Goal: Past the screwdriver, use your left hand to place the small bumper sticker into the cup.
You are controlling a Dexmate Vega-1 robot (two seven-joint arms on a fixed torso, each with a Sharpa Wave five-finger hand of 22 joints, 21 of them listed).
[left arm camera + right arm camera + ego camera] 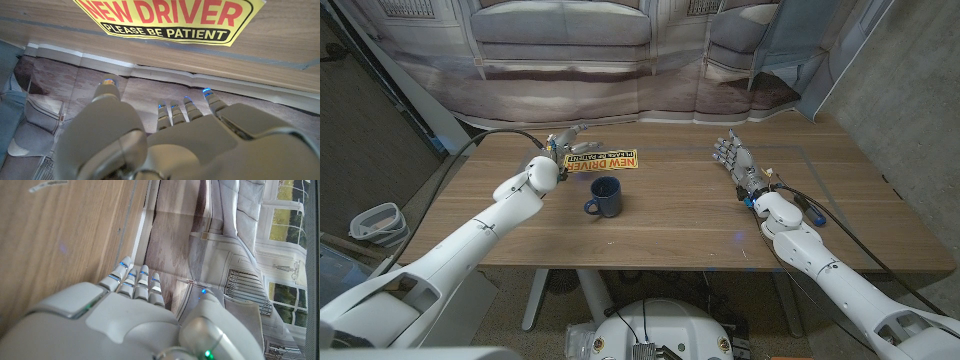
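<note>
A yellow bumper sticker [603, 160] reading "NEW DRIVER, PLEASE BE PATIENT" lies flat on the wooden table [680, 225], near its far edge. A dark blue cup [606, 196] stands upright just in front of it, handle toward my left arm. My left hand [572, 146] hovers at the sticker's left end, fingers spread and holding nothing. In the left wrist view the sticker [170, 17] lies beyond the fingertips [109, 84] of that hand [165, 140], with no contact visible. My right hand [734, 157] stands apart at the right, fingers straight, empty; it also fills the lower part of its own wrist view [135, 320].
A printed backdrop of a sofa [560, 30] hangs right behind the table's far edge. Cables [800, 205] run along my right wrist. A pale bin [375, 225] stands on the floor beside the table's left side.
</note>
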